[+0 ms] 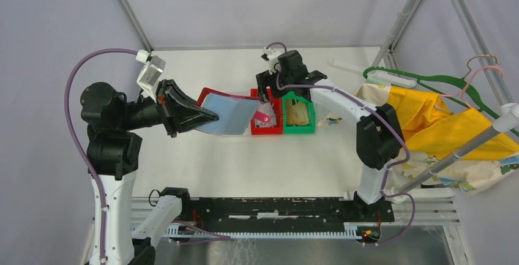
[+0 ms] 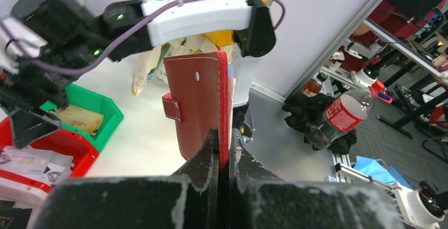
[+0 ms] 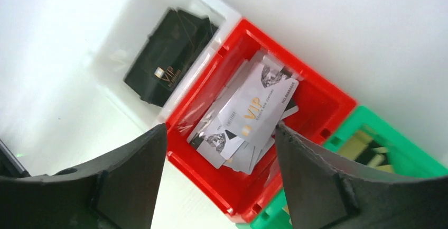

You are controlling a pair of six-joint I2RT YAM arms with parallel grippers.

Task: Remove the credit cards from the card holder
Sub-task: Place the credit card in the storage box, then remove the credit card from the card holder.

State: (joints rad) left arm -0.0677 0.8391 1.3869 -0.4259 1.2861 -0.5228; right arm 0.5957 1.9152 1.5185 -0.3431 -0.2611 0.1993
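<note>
Left end effector (image 2: 224, 149) clamps the open card holder (image 1: 229, 113) at nine o'clock of the red bin (image 3: 327, 102), right end effector (image 3: 219, 129) gapes empty over the cards (image 3: 259, 107) there, so hold it steady and pinch the next card's edge.

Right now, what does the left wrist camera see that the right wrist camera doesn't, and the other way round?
Left wrist only: the red card holder pinched in the shut left gripper, and a red-labelled bottle off the table. Right wrist only: a full view of the black VIP item lying in a white bin. Both: the open right gripper over the red bin of silver VIP cards, and the green bin beside it.
</note>
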